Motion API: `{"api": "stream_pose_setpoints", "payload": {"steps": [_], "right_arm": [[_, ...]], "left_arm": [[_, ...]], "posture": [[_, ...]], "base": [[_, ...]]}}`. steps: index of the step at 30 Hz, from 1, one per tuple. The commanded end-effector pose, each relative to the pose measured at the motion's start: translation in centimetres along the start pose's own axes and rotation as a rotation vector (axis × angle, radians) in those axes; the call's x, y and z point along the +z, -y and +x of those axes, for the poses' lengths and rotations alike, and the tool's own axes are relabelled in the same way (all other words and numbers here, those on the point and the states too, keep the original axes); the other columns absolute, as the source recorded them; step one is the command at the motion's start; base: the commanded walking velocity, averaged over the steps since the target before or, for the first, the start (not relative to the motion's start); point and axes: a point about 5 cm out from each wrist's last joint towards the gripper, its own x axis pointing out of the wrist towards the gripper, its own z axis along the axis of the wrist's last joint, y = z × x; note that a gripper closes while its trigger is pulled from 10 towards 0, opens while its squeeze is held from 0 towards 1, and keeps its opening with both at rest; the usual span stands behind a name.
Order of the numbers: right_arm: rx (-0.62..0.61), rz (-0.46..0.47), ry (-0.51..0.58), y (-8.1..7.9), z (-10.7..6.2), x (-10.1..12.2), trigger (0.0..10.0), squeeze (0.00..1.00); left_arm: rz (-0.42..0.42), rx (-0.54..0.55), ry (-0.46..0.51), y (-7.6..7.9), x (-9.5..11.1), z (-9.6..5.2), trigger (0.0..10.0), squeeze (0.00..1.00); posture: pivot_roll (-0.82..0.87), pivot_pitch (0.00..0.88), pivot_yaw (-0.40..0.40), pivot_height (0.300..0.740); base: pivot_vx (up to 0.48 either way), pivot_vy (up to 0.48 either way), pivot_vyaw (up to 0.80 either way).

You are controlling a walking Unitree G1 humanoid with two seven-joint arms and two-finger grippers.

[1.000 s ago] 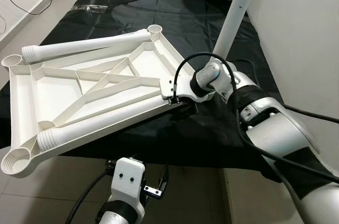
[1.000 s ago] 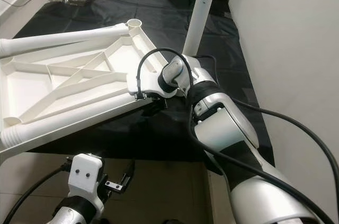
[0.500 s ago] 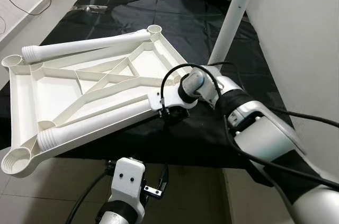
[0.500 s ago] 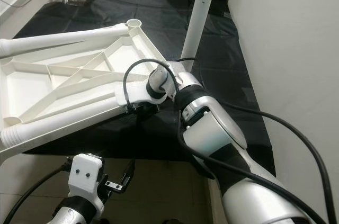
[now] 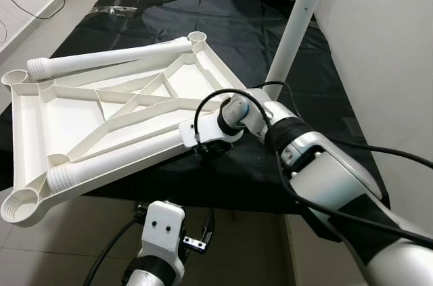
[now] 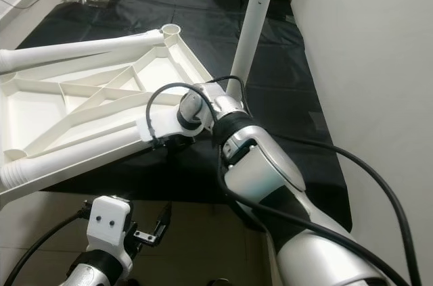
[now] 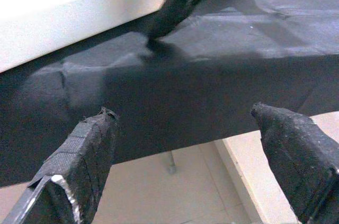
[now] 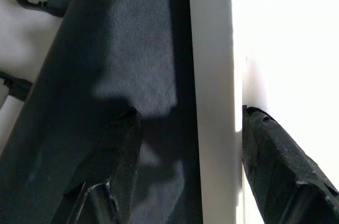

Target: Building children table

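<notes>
No writing readable; upturned white tabletop (image 5: 101,124) lies long-axis from eight to two o'clock; right gripper (image 5: 206,149) apparently straddles its near rim, fingers (image 8: 275,160) spread; left gripper (image 7: 185,166) hangs spread.

White tabletop (image 5: 67,113) and legs (image 5: 108,59) – black sheet (image 5: 284,36) – pale floor (image 5: 67,232)

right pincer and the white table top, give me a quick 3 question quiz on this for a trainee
1. True or false: the right pincer is at the near edge of the upturned table top.
2. The loose table leg along the far edge lies: A) flat B) upright C) on the floor.
3. Fill in: the table top rests on a ____ cloth.

Key:
1. True; its fingers straddle the white rim.
2. A.
3. Black. The left pincer hangs open below the cloth's front edge.
</notes>
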Motion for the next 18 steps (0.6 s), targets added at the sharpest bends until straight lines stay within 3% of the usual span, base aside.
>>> {"api": "stream_pose_setpoints", "payload": {"steps": [1, 8, 9, 10, 18], "right_arm": [[-0.007, -0.024, -0.015, 0.3, 0.1, 0.5, 10.0, 0.0], [0.022, -0.055, -0.026, 0.4, 0.6, 1.9, 10.0, 0.0], [0.027, -0.059, -0.023, 0.4, 0.7, 2.3, 3.1, 0.0], [0.03, -0.055, -0.018, 0.5, 0.8, 2.7, 0.0, 0.0], [0.021, -0.037, 0.019, 0.8, 0.8, 3.8, 0.0, 0.0]], "left_arm": [[-0.038, -0.04, -0.012, 1.4, -0.3, 0.1, 10.0, 0.0], [-0.039, -0.042, -0.007, 1.6, -0.2, 0.2, 10.0, 0.0], [-0.04, -0.042, -0.004, 1.8, -0.1, 0.3, 10.0, 0.0], [-0.041, -0.042, -0.003, 1.9, -0.1, 0.3, 10.0, 0.0], [-0.047, -0.036, 0.004, 2.2, -0.1, 0.4, 10.0, 0.0]], "posture": [[0.03, 0.185, -0.105, 0.74], [0.02, 0.186, -0.122, 0.74], [0.02, 0.186, -0.128, 0.74], [0.02, 0.186, -0.136, 0.74], [0.02, 0.181, -0.15, 0.74]], "base": [[0.0, 0.0, 0.0], [0.0, 0.0, 0.0], [0.0, 0.0, 0.0], [0.0, 0.0, 0.0], [0.0, 0.0, 0.0]]}}
